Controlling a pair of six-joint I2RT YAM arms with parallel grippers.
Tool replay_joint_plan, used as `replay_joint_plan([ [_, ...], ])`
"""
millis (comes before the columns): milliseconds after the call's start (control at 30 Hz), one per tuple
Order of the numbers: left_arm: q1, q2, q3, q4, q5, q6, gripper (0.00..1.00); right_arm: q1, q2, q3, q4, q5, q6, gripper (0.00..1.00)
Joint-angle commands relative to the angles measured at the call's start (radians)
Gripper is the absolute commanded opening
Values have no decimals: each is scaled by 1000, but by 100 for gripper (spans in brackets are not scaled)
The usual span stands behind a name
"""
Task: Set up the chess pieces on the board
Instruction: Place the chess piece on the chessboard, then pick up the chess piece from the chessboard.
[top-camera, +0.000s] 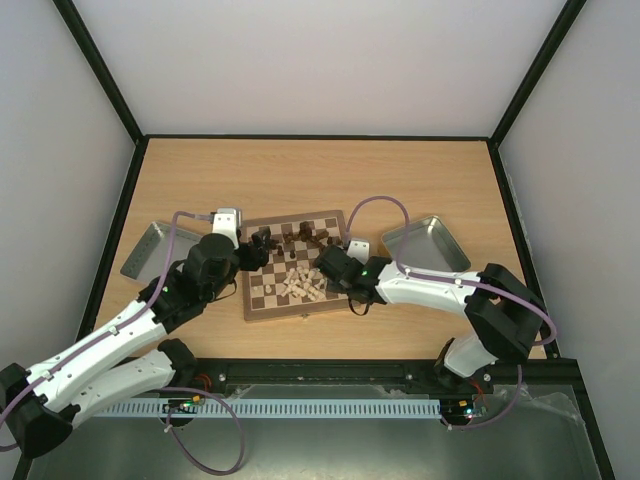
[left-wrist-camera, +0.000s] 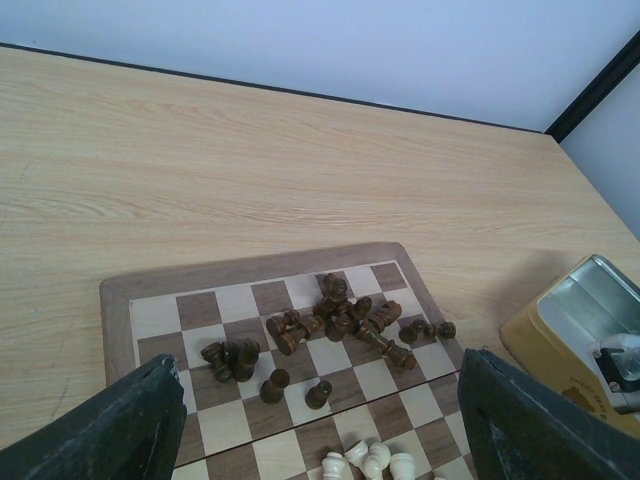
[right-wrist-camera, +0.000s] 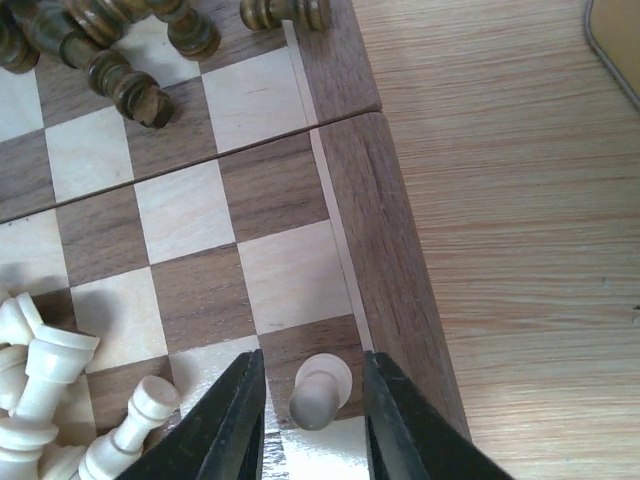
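Observation:
The board (top-camera: 295, 314) lies at the table's middle. Dark brown chess pieces (top-camera: 300, 238) lie heaped on its far rows, cream pieces (top-camera: 302, 283) on its near half. My right gripper (right-wrist-camera: 313, 400) is open, its fingers either side of a standing cream pawn (right-wrist-camera: 320, 393) on a dark square by the board's right border (right-wrist-camera: 385, 230), with gaps both sides. More cream pieces (right-wrist-camera: 40, 385) lie to its left. My left gripper (left-wrist-camera: 320, 440) is wide open and empty above the board (left-wrist-camera: 115, 320), near the dark heap (left-wrist-camera: 345, 318); two dark pawns (left-wrist-camera: 275, 384) stand apart.
A grey metal tray (top-camera: 155, 250) sits left of the board and another (top-camera: 427, 243) to its right; the right one shows in the left wrist view (left-wrist-camera: 590, 300). Black frame rails edge the table, with bare wood behind the board.

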Motion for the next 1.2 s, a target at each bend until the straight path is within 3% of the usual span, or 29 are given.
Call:
replay_joint_plan([
  [0, -1, 3, 6, 16, -11, -3, 77, 4, -1, 35, -39, 37, 8, 30],
  [200, -2, -1, 35, -15, -30, -8, 77, 3, 1, 113, -47, 58, -60, 35],
  [633, 0, -66, 94, -66, -128, 36, 80, 16, 210, 329, -41, -110, -259, 35],
  [1167, 0, -71, 71, -66, -123, 26, 80, 54, 352, 433, -98, -84, -271, 35],
])
